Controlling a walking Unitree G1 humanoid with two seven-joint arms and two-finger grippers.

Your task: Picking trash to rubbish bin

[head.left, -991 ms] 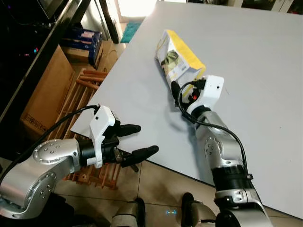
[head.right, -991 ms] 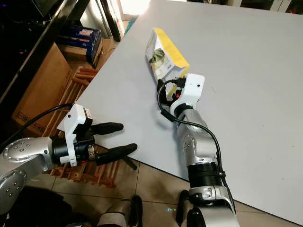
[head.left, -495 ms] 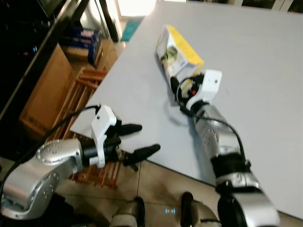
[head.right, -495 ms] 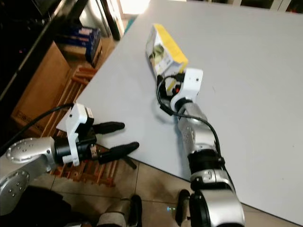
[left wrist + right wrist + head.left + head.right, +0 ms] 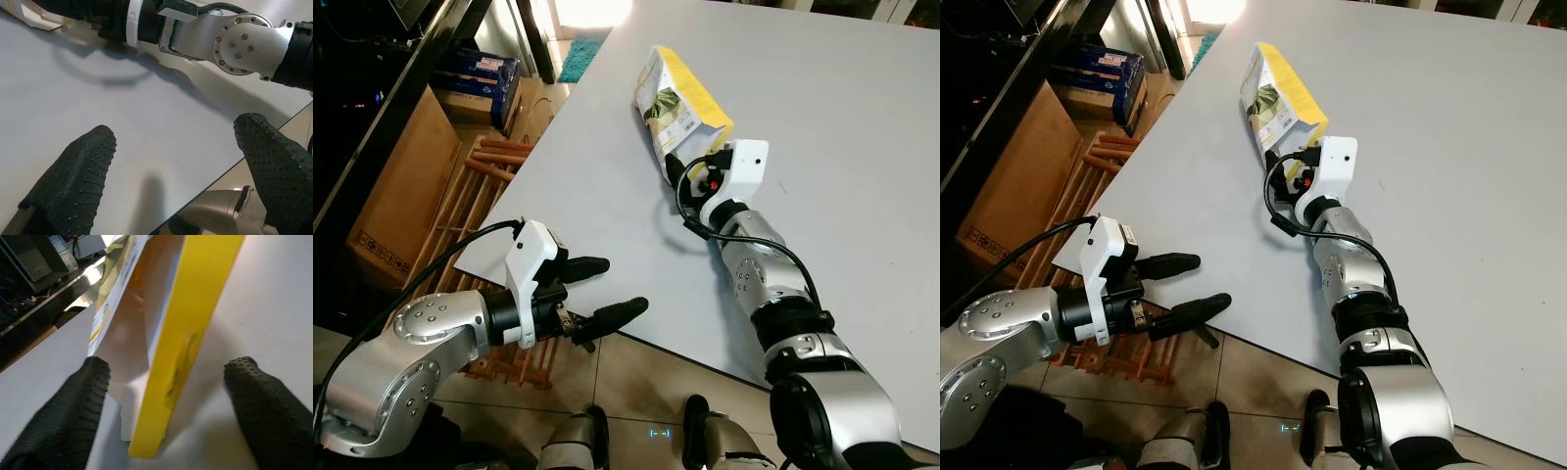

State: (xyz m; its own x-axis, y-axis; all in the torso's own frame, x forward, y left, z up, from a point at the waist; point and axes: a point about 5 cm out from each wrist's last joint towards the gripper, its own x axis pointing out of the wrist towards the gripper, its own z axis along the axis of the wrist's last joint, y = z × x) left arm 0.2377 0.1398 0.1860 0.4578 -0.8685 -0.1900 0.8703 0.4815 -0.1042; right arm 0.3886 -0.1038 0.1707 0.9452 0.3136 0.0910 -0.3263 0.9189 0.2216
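On the matte table (image 5: pixel 862 127), right tool (image 5: pixel 166 396) straddles a hollow cardboard carton (image 5: pixel 680 108).

carton (image 5: pixel 680 108): glossy printed card | table (image 5: pixel 862 127): smooth matt | fingers (image 5: pixel 78 181): studded rubber

The right silver arm stretches forward, its black two-fingered pincer (image 5: pixel 166 396) spread wide. The left silver arm is bent low, its black pincer (image 5: pixel 597 290) parted, fingers (image 5: pixel 78 171) pointing right.
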